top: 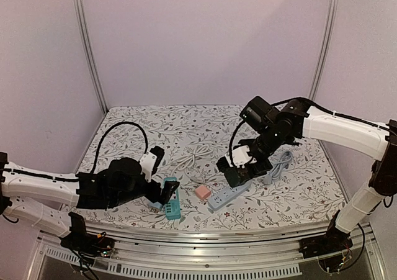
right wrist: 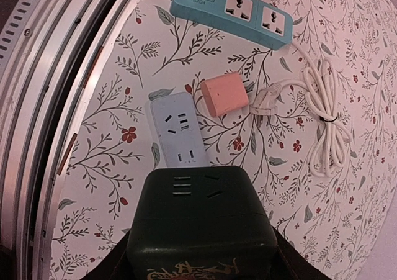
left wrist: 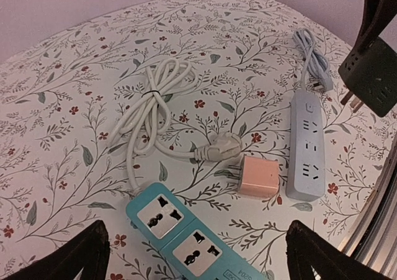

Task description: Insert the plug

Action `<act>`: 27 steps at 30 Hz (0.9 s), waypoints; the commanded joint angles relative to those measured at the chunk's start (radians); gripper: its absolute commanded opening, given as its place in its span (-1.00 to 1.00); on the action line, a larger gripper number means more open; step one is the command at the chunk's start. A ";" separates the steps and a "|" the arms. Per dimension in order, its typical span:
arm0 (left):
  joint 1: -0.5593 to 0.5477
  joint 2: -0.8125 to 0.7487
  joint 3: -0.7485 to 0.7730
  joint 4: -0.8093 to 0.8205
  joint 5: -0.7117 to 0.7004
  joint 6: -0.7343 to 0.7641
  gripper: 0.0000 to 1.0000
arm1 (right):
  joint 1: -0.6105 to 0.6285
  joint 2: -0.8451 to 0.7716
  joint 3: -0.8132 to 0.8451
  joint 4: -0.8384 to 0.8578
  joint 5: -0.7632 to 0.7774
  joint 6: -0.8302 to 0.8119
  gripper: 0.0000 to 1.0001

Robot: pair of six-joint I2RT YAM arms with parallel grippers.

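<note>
My right gripper [top: 240, 168] is shut on the plug, a dark green cube adapter [right wrist: 201, 224]. Its metal prongs show in the left wrist view [left wrist: 371, 72]. It hangs above the cable end of the grey power strip [right wrist: 177, 131], not touching it. The grey strip [top: 229, 196] lies flat, sockets up. My left gripper [left wrist: 198, 249] stands open over a teal power strip [left wrist: 180, 236], its fingers [left wrist: 74, 258] either side and nothing between them. In the top view the left gripper [top: 162, 193] sits at the teal strip [top: 172, 200].
A pink adapter [left wrist: 260, 176] lies between the two strips. A coiled white cable [left wrist: 155, 100] with its white plug [left wrist: 220, 148] lies behind it. The grey strip's cable [left wrist: 313, 63] is bundled at the right. The table's metal front rail [right wrist: 56, 94] runs close to the strips.
</note>
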 commanded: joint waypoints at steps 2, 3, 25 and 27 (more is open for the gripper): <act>0.011 -0.055 -0.055 0.030 -0.024 -0.019 0.99 | 0.005 0.068 0.061 -0.075 -0.036 -0.038 -1.00; 0.011 -0.064 -0.060 0.026 -0.036 -0.024 0.99 | 0.014 0.076 0.068 -0.079 -0.035 -0.038 -1.00; 0.012 -0.121 -0.096 0.002 -0.117 -0.042 0.98 | 0.102 0.236 0.090 -0.058 0.204 -0.087 -1.00; 0.012 -0.120 -0.102 0.011 -0.117 -0.037 0.99 | 0.096 0.239 0.089 -0.052 0.200 -0.093 -1.00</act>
